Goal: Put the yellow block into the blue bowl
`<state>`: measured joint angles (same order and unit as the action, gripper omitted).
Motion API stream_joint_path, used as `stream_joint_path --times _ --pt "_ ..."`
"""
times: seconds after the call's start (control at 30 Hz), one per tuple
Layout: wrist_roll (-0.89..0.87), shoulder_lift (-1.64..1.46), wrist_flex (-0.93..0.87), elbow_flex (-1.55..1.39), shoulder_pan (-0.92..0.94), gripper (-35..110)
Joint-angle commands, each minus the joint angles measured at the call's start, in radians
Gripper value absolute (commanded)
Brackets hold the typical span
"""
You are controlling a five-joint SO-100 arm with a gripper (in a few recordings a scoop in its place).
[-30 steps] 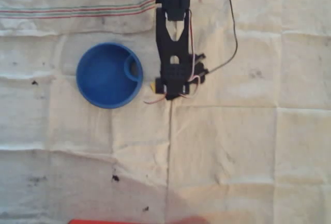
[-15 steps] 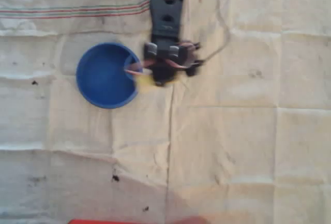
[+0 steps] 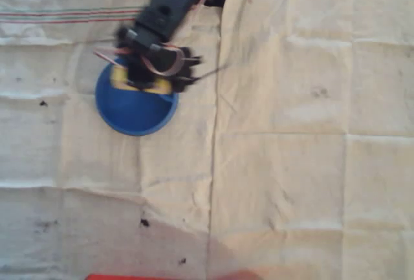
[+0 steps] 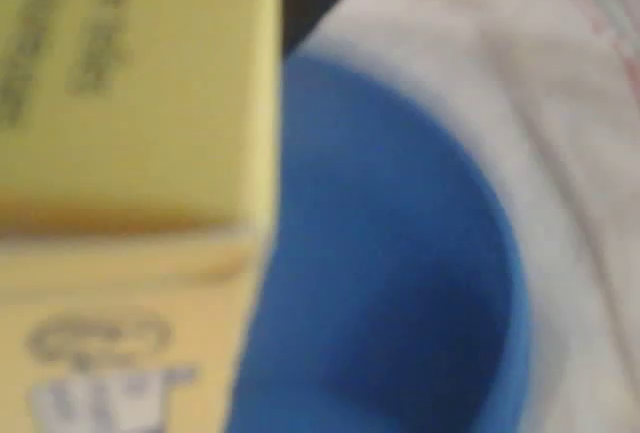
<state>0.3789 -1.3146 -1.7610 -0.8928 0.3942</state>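
Blue bowl [image 3: 132, 113] now sits beneath me: my fingers [image 3: 141, 81], clamped on the yellow block [image 3: 139, 86], have swung right from the cloth-covered counter [image 3: 291, 163] to above it. Letting go looks next.

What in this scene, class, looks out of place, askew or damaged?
Nothing stands out. The claw carries the yellow block above the blue bowl, which sits upright and intact. The cloth is merely creased and spotted.
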Motion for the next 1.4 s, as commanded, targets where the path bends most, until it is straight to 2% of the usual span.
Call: stream_joint_path --times 0.0,0.53,0.8,0.87,1.03,1.2,1.37 --pt "0.009 -0.008 0.074 0.031 0.034 0" --pt "0.009 0.239 0.287 0.034 0.037 2" --pt "0.054 0.227 0.270 0.034 0.005 25" --pt "0.055 0.218 0.249 0.034 -0.003 26" --pt "0.044 0.094 0.161 0.023 -0.018 18" --pt "0.043 -0.067 0.061 0.020 -0.097 -2" --pt "0.025 -0.229 -0.021 0.020 -0.175 2"
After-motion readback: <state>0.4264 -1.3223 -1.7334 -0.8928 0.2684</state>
